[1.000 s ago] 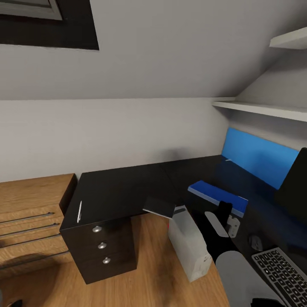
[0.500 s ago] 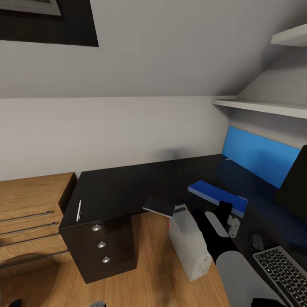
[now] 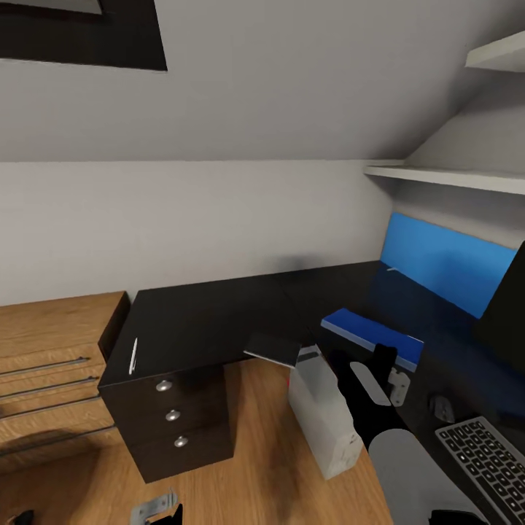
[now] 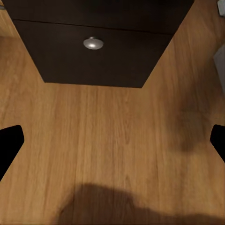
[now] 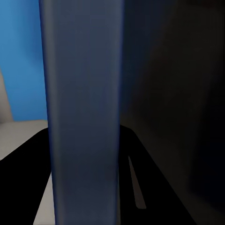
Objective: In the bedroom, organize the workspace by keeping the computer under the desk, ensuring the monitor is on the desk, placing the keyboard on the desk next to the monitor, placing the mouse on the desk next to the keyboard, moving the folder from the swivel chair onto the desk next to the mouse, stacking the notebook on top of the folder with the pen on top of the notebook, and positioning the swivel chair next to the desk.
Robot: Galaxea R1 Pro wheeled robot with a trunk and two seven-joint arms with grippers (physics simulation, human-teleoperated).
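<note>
The glossy black desk (image 3: pixel 211 321) fills the middle of the head view. On its left edge lies the slim white pen (image 3: pixel 133 356). The grey notebook (image 3: pixel 273 350) overhangs the desk's inner corner. On the floor by that corner stands the light-grey computer (image 3: pixel 321 419). The blue folder (image 3: pixel 368 334) is held above the right wing of the desk. My right gripper (image 3: pixel 386 368) is at its near end, and its fingers sit on both sides of the folder (image 5: pixel 84 93). The mouse (image 3: pixel 437 408), keyboard (image 3: pixel 485 463) and monitor (image 3: pixel 510 306) are at the right. My left gripper (image 3: pixel 157 507) is open, low over the floor.
The desk's drawer unit (image 3: pixel 175 419) with round knobs faces my left gripper (image 4: pixel 112 145), which is over bare wood floor (image 4: pixel 112 126). A light-wood chest of drawers (image 3: pixel 51 364) stands at the left. A blue wall panel (image 3: pixel 445 262) and white shelves (image 3: pixel 452 176) are behind the desk.
The head view has shifted slightly. My left gripper has come up into the bottom of the picture. The right arm and the folder stay where they were.
</note>
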